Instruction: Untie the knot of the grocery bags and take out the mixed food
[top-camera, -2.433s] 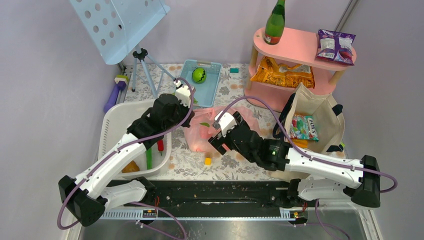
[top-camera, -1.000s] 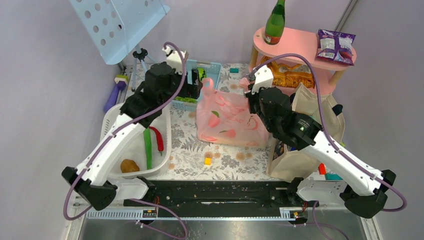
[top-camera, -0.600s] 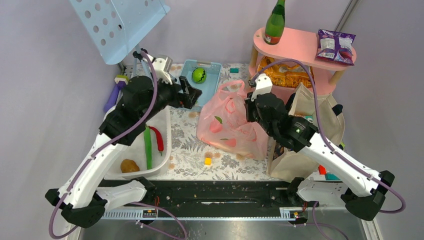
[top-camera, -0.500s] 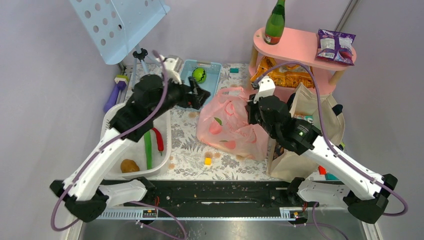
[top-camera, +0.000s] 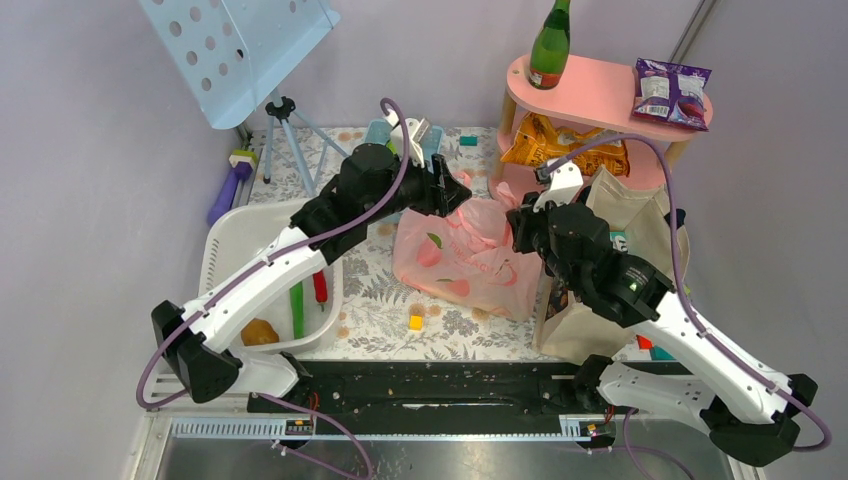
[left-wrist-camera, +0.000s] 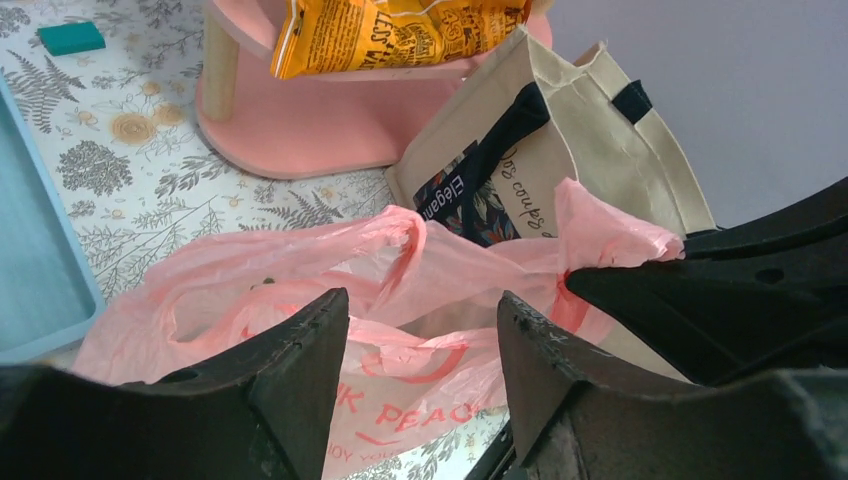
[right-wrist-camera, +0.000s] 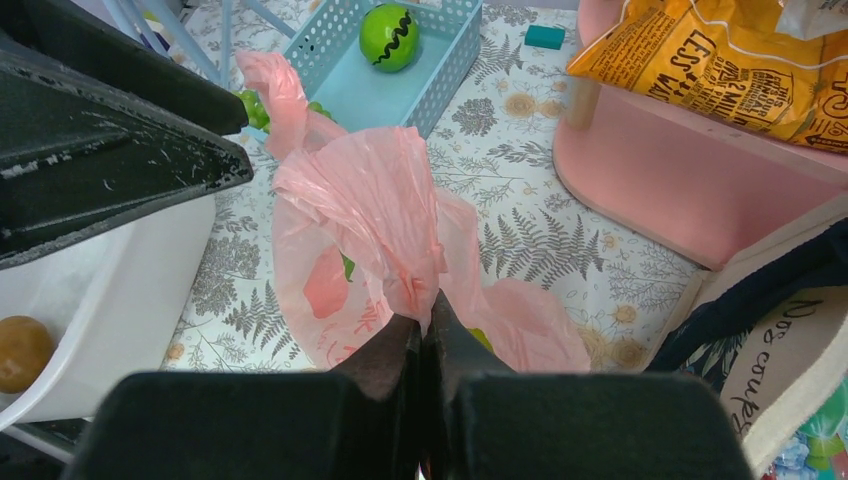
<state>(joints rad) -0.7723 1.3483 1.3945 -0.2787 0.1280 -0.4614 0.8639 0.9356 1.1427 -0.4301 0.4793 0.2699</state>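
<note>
Pink bag (top-camera: 468, 255) on desk (top-camera: 370, 312), top bunched; whether knot is undone unclear. Right tool (right-wrist-camera: 424, 322) clenched on gathered top. Left tool (left-wrist-camera: 421, 308) released, jaws apart at handle loop. Food inside. Canvas tote (top-camera: 640, 228) alongside, unloading all left.

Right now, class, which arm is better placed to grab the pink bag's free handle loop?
Left, probably: the left gripper is open, the handle loop of the pink bag just ahead of it; the right gripper is shut on the bag's bunched plastic.
</note>
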